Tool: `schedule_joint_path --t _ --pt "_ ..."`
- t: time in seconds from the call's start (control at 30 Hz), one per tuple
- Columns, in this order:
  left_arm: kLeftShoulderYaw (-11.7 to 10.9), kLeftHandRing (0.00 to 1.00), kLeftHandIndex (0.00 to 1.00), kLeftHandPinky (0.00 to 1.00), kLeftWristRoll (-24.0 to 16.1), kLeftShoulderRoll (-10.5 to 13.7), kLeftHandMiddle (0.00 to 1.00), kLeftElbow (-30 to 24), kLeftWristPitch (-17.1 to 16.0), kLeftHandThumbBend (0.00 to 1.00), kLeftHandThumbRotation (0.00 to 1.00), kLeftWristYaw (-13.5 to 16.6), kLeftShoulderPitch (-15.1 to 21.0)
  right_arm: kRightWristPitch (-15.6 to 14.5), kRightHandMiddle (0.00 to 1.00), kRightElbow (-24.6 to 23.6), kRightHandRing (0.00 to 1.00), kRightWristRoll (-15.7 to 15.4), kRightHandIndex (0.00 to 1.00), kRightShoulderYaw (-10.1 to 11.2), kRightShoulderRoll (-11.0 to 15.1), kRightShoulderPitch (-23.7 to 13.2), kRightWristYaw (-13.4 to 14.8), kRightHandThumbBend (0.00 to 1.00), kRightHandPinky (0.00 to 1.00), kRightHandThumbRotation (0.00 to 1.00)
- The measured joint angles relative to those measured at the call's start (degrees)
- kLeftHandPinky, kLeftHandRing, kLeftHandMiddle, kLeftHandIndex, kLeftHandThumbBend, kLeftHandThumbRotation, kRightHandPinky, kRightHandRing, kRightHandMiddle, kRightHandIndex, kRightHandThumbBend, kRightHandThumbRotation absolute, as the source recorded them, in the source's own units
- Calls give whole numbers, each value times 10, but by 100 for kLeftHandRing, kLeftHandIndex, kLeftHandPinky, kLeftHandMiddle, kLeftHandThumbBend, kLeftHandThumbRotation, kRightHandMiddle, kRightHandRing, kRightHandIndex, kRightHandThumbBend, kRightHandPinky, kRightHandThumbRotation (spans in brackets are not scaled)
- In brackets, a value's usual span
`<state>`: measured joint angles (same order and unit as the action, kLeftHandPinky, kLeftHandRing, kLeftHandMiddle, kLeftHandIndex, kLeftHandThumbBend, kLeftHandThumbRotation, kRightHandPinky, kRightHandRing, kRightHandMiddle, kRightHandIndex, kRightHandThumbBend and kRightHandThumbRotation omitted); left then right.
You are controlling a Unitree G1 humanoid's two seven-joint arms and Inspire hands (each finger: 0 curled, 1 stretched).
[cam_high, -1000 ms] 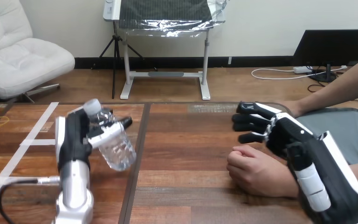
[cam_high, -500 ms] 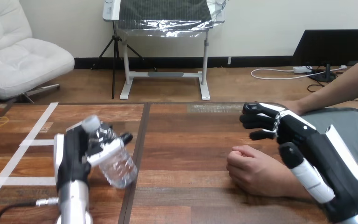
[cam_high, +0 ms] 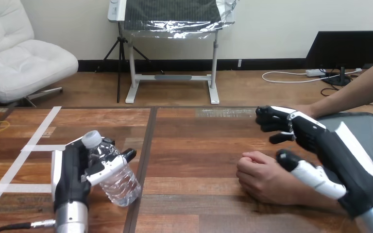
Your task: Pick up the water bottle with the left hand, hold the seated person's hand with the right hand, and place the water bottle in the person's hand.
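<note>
**Left hand drops lower with the bottle, right hand slides right**

Nearest, the left hand (cam_high: 70, 177) is clasped round the tilted water bottle (cam_high: 116, 177), well left of the person's hand (cam_high: 262, 177), a fist resting on the table (cam_high: 189, 145). Just right of that fist, the right hand (cam_high: 320, 141) hangs loose, its thumb over the wrist and its fingers beyond, gripping nothing. The pickup looks done; holding the person's hand and placing the bottle are left.
</note>
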<state>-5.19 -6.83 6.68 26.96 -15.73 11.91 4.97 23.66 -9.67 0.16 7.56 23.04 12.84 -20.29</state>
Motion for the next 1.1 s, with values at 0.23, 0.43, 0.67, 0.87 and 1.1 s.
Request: schedule_joint_path --t 0.23,0.43,0.67,0.87,1.1 --pt "0 31 39 25 -5 0 36 -38 8 69 0 -14 -22 -7 91 24 90 -37 89 1 33 -26 0 98 84 67" --pt "0 31 38 25 -5 0 36 -71 15 69 0 -31 -38 -9 91 43 92 -62 91 1 61 -43 0 100 90 55" --pt "1 30 38 24 -5 0 35 -111 27 69 0 -52 -55 -10 92 69 93 -86 92 1 91 -62 -1 100 94 48" --pt "0 29 37 23 -5 0 34 -141 39 71 0 -70 -63 -10 91 92 92 -110 92 1 116 -78 -6 100 95 46" --pt "0 28 37 23 -5 1 34 -174 55 71 0 -93 -67 -9 89 123 89 -138 89 0 144 -97 -11 100 93 48"
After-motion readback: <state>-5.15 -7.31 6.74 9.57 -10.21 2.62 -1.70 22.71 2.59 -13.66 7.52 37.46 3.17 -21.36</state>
